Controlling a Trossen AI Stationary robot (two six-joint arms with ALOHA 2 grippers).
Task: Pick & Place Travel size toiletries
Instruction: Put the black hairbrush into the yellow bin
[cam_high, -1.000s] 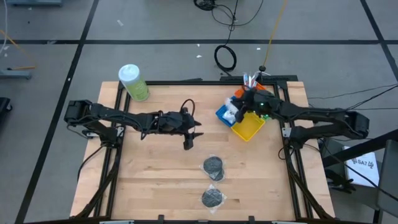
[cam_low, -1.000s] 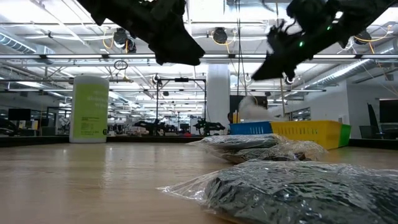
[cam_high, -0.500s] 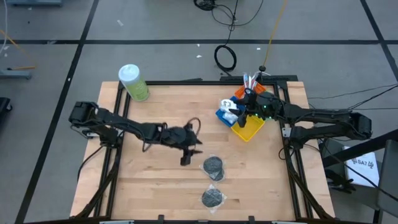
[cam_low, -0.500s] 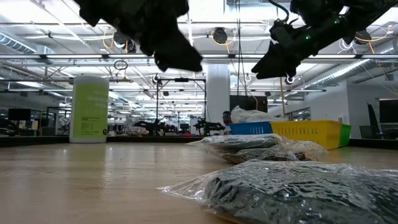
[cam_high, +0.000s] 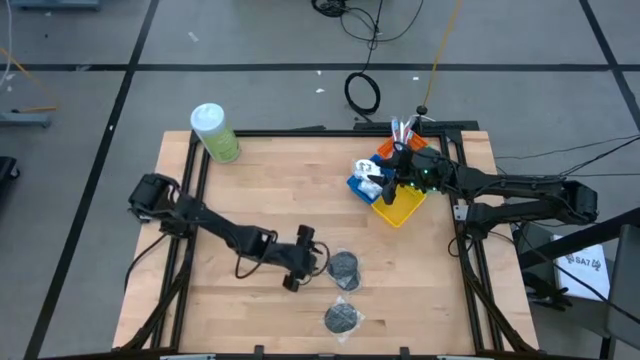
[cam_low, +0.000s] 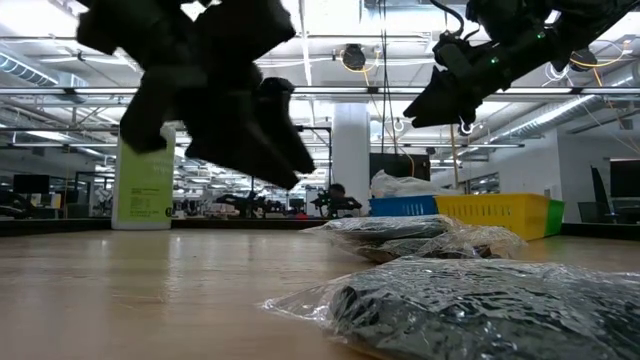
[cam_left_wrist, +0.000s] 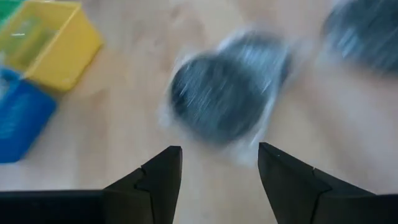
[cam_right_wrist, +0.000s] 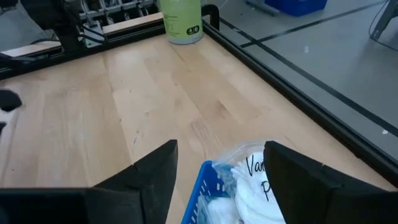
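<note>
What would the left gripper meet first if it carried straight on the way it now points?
Most likely the nearer black round disc in its clear bag, which lies straight ahead of the open left gripper. The table between them looks bare, though depth is hard to judge.

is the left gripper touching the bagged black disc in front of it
Apart. The left wrist view shows bare wood between the open left gripper and the nearer black disc.

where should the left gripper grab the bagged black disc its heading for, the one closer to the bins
Probably from straight above. The nearer black disc lies flat in its clear bag on the table, so its sides offer little. The left gripper is open just beside it; pinching the loose bag edge facing it, or straddling the disc across its width, looks best.
</note>
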